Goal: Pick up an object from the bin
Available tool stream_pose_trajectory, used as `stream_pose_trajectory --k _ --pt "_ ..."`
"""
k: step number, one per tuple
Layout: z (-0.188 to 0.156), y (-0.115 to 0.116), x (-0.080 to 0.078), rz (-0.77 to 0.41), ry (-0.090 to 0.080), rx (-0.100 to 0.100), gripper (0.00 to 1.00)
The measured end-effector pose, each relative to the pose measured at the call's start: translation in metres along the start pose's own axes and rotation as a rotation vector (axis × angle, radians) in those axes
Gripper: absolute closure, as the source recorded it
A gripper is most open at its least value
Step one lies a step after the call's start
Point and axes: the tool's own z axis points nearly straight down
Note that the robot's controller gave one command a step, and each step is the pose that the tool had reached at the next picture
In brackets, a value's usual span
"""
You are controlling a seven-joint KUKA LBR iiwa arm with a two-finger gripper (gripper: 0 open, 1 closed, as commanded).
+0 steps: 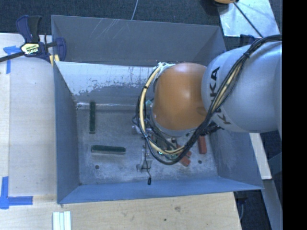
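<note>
My gripper (145, 166) hangs below the orange cover, low over the front middle of the bin floor, and most of it is hidden. A dark green flat bar (108, 149) lies crosswise on the floor to its left, apart from it. A second dark green bar (92, 117) lies lengthwise near the back left. A reddish-brown stick (203, 145) and a small reddish piece (185, 161) lie at the right, partly under the arm.
The arm with its orange cover and cable loops covers the right half of the bin. A small dark speck (97, 166) lies near the front left of the floor.
</note>
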Motion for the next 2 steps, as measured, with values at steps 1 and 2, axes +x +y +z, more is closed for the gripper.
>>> stream_pose_trajectory --k 1,2 --pt "0.0 0.0 0.0 0.002 0.0 0.0 0.0" --pt "0.049 0.02 -0.046 -0.014 -0.011 -0.002 0.0"
